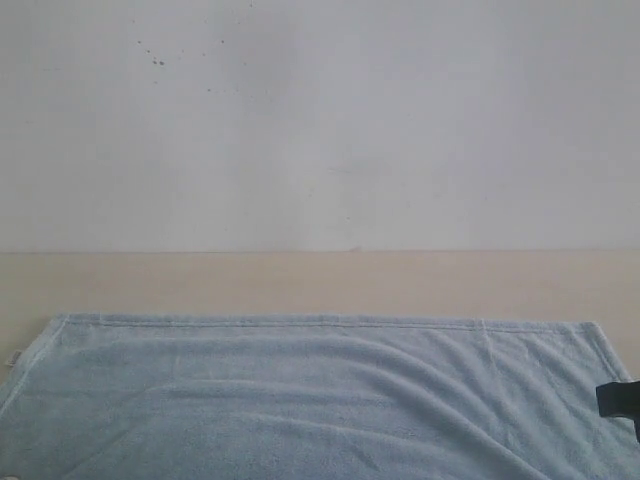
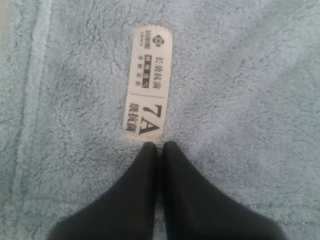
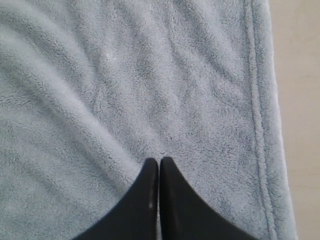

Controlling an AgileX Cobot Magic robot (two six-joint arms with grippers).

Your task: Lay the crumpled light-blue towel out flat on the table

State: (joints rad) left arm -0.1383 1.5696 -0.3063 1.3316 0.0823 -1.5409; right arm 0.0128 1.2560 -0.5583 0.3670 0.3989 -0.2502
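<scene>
The light-blue towel [image 1: 300,400] lies spread across the near part of the table [image 1: 320,285], its far hem straight, with soft ripples running toward the right. My left gripper [image 2: 159,146] is shut, its black tips together just above the towel [image 2: 240,100] beside a white care label [image 2: 147,82]; nothing shows between them. My right gripper [image 3: 159,161] is shut too, over the towel [image 3: 125,75] close to its stitched side hem [image 3: 257,100]. Only a black piece of the right gripper [image 1: 620,400] shows in the exterior view; the left one is out of that view.
A white wall [image 1: 320,120] rises behind the table. A strip of bare beige table runs between the towel's far hem and the wall. Bare table [image 3: 300,100] also shows past the towel's side hem in the right wrist view.
</scene>
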